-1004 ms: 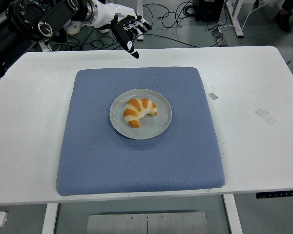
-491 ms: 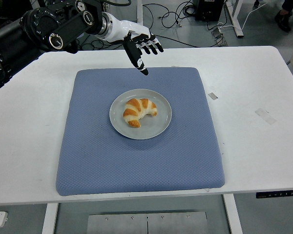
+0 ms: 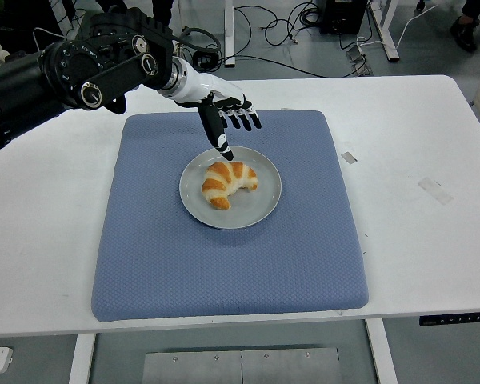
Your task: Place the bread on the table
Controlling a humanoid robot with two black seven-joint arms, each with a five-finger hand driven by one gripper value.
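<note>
A golden croissant-shaped bread (image 3: pixel 226 183) lies on a round grey plate (image 3: pixel 264 198) in the middle of a blue mat (image 3: pixel 224 264). My left hand (image 3: pixel 232 128) reaches in from the upper left and hovers just above the plate's far rim. Its fingers are spread and hold nothing; one fingertip (image 3: pixel 226 154) points down close to the top of the bread. The right arm is not in view.
The blue mat covers the middle of the white table (image 3: pixel 416 240). Two small pieces of tape (image 3: pixel 349 158) lie on the table to the right of the mat. Cables run over the floor behind the table.
My left hand has come down and forward from behind the table's far edge, over the mat, to just above the bread. The bread and plate have not moved.
</note>
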